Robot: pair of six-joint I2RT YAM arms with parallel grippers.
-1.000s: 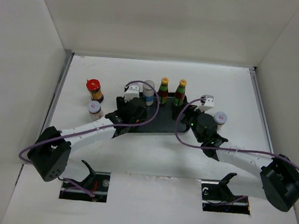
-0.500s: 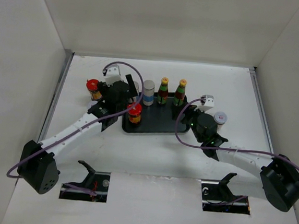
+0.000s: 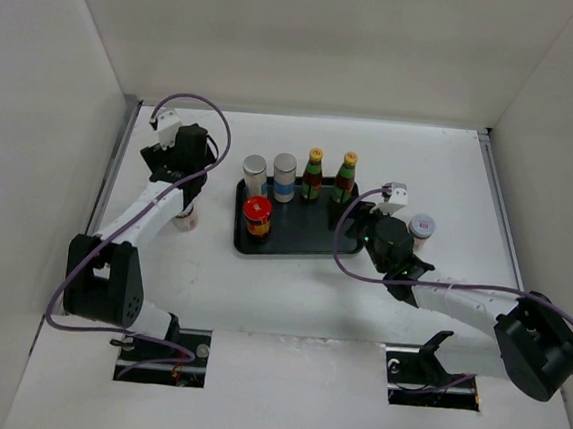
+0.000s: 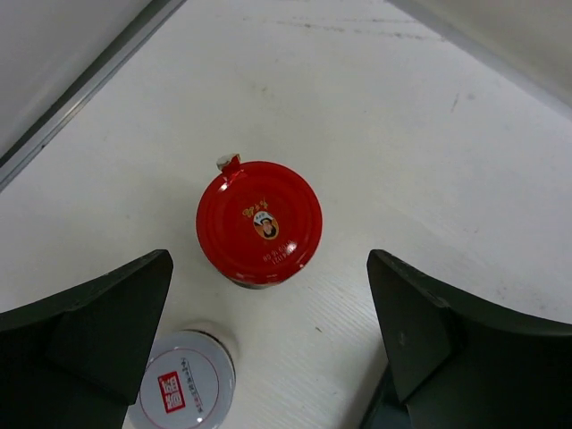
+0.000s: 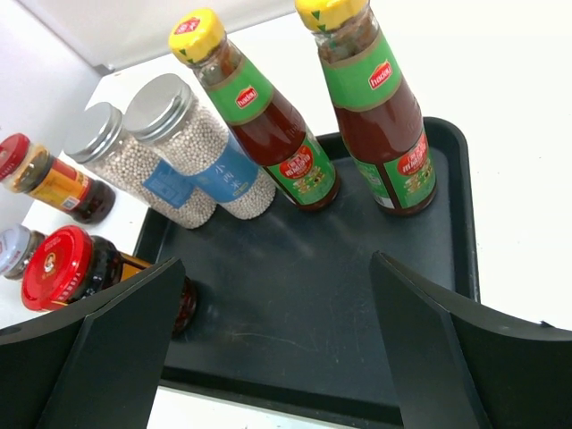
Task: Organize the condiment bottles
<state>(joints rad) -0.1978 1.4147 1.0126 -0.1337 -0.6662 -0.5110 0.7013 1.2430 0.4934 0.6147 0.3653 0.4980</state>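
The black tray [image 3: 304, 241] holds two grey-topped jars [image 3: 255, 172] [image 3: 285, 174], two yellow-capped green bottles [image 3: 313, 172] [image 3: 346, 175] and one red-lidded jar [image 3: 257, 215]. My left gripper [image 3: 182, 170] is open and empty above the second red-lidded jar [image 4: 259, 223], which stands on the table between and ahead of the fingers [image 4: 89, 340]. A white-lidded jar [image 4: 186, 391] stands close by the left finger. My right gripper [image 5: 277, 349] is open and empty over the tray's floor [image 5: 340, 268], facing the bottles [image 5: 268, 116]. The other white-lidded jar [image 3: 422, 226] stands right of the tray.
White walls enclose the table on the left, back and right. The left wall's metal edge strip [image 4: 80, 89] runs close to the left gripper. The tray's front half is bare apart from the red-lidded jar [image 5: 80, 273] at its left.
My left gripper has left a red-lidded jar on the tray's front left and swung left and back over the other red-lidded jar. The right arm has not moved.
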